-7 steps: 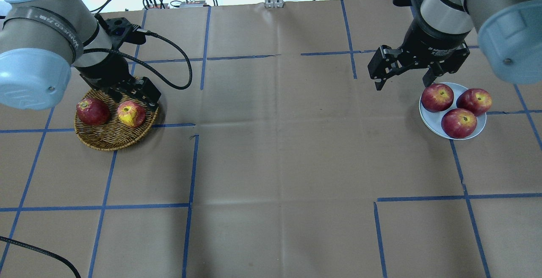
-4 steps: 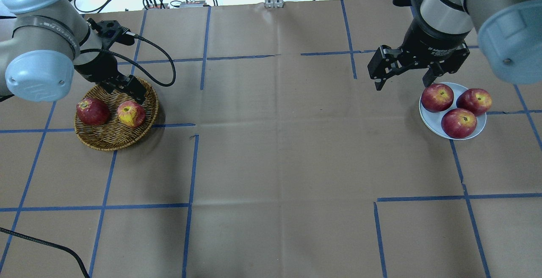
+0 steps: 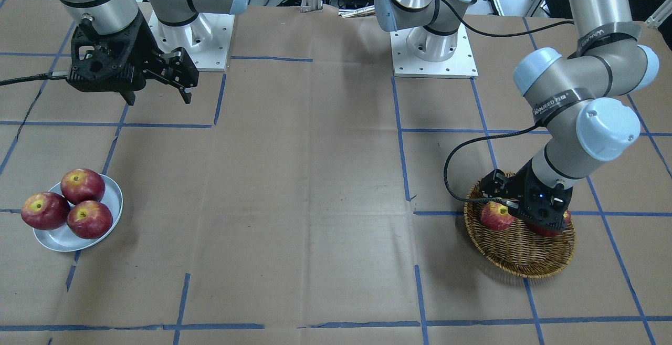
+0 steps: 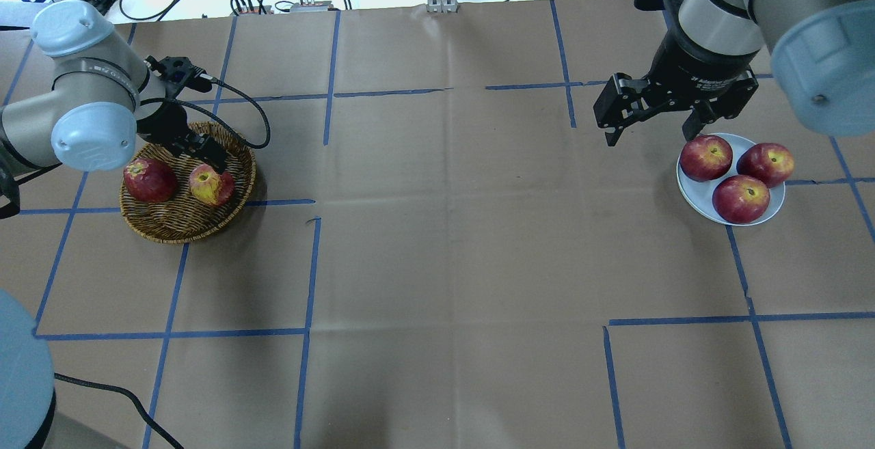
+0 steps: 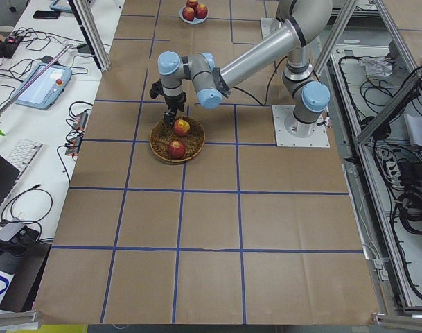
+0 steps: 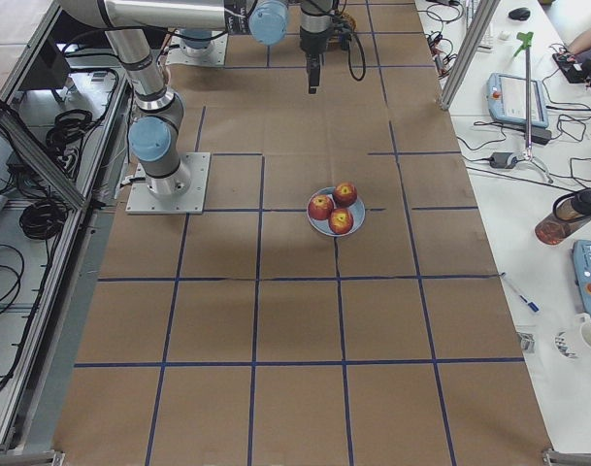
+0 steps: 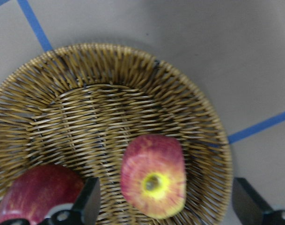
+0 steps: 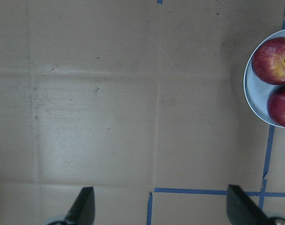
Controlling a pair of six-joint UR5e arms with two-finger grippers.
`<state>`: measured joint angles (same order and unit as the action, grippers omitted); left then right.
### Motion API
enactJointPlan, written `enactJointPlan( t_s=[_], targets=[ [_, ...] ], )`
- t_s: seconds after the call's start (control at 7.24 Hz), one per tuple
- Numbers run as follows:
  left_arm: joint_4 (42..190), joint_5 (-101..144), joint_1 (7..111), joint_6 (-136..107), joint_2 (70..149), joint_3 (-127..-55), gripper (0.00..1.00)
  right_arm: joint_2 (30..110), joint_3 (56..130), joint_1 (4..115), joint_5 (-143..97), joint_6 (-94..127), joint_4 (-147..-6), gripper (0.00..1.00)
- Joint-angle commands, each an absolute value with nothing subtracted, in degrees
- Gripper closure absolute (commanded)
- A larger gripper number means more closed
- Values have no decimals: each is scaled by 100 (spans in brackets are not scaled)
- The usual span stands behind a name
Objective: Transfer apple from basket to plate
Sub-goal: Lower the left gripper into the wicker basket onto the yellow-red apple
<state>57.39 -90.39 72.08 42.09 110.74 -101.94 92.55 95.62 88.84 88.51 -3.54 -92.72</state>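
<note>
- The apple [image 4: 212, 186], pale pink-red with a yellow patch round its stem hollow, is seen lying in the basket [image 4: 183, 233] at the left of the table, just beside a darker apple [image 4: 149, 180].
- The left gripper [image 7: 166, 197] is held low over the basket with its jaws spread apart. In the wrist view one finger is seen on either side of the apple, and nothing is clamped.
- The right gripper [image 4: 653, 124] is held above the table just beside the plate [image 4: 686, 191], its jaws apart and empty.
- Three red apples [image 4: 741, 198] are already on the plate at the far right.
- The task is judged to be at an early stage: the apple has not yet been gripped, lifted, carried across or set down.
- Whether the fingertips touch the apple or the wicker cannot be told.
- In the front-facing view the darker apple and part of the basket are hidden behind the left gripper.
- The darker apple is cut off at the edge of the left wrist view, and the plate at the edge of the right wrist view.
</note>
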Motion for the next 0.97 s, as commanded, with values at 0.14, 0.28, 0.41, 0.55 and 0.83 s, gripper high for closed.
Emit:
enactJointPlan(
  t_s=[0.14,0.28,0.41,0.55,0.83],
  targets=[
    [5302,-9035,7154,4201,11258,-10624,1,9255,9562,8886,8851,-352,-9272,0],
    [5013,-9044,7154,4210,11389,-10669,1,9255,9562,8886,8851,-352,-9272,0],
    [4984,-9035,7154,4210,11478,-10661,7,9255,9562,8886,8851,-352,-9272,0],
    [4992,-9070,7163,4210,11435,-10670,30,9255,9562,8886,8851,-352,-9272,0],
    [5071,-9149,7180,4193,11330,-10635,59,9255,9562,8886,8851,-352,-9272,0]
  ],
)
